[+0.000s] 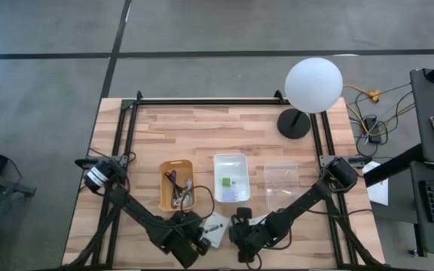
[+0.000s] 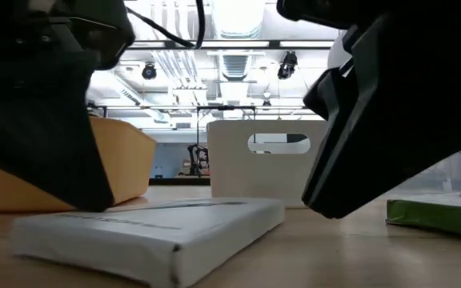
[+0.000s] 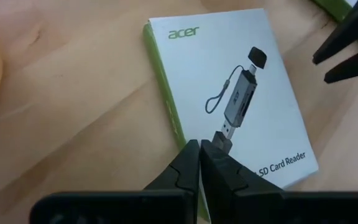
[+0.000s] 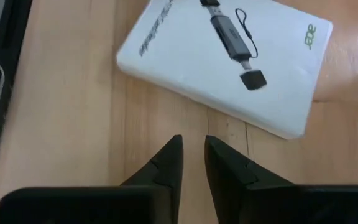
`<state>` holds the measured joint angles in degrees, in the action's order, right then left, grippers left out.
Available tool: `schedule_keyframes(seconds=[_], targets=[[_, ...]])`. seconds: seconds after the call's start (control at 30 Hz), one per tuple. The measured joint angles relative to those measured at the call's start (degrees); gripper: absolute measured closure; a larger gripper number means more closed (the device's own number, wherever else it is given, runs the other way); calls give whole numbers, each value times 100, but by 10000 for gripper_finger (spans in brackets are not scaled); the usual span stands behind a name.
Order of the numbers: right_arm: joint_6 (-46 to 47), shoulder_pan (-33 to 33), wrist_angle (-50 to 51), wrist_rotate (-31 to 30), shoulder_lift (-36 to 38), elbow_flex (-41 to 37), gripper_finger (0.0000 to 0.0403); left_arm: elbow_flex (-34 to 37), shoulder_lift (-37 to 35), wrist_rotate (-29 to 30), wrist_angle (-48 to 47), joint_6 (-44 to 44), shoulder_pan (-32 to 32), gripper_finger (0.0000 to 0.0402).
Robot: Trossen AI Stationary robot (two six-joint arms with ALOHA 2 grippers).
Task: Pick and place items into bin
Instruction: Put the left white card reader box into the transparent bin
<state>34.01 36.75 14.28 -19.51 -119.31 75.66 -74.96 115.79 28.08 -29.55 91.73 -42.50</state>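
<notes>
A white square card [image 3: 229,87] printed with a dark card reader lies flat on the wooden table [image 1: 239,124], between my two grippers. My left gripper [image 3: 199,148] is shut, its tips over the card's printed top near one edge. My right gripper [image 4: 193,142] stands just off the card's [image 4: 222,68] opposite side, over bare wood. Its fingers are a narrow gap apart with nothing between them. A second card with a green edge [image 2: 438,212] lies flat to the right. The white bin [image 1: 231,178] holds a tiny green block [image 1: 225,181] and something purple [image 1: 232,193]. My left gripper comes down slanting from the table's near left, its shut fingertips [image 3: 191,162] at the card's printed top beside the pictured plug [image 3: 225,135]. In the low view the tip reaches the card's top [image 2: 94,210]. I cannot tell whether it touches. The card lies flat.
An orange bin [image 1: 176,184] with dark and grey cables stands left of the white bin. A clear plastic bin stands right of it. A white globe lamp [image 1: 313,86] stands at the far right. Black frame rails [image 1: 202,102] run along the table's far and side edges.
</notes>
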Motion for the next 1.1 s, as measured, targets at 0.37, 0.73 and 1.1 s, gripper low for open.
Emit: schedule_keyframes(seconds=[0.37,0.73,1.1], targets=[[-370,-154,-300,105,-273,13,260,326,37,-114,469,535,-133,402],[-364,-338,-172,-505,-435,341,269,485,44,-81,1286,406,-138,402],[-615,-433,-340,-760,-416,1036,266,469,44,-7,1794,-177,-127,401]])
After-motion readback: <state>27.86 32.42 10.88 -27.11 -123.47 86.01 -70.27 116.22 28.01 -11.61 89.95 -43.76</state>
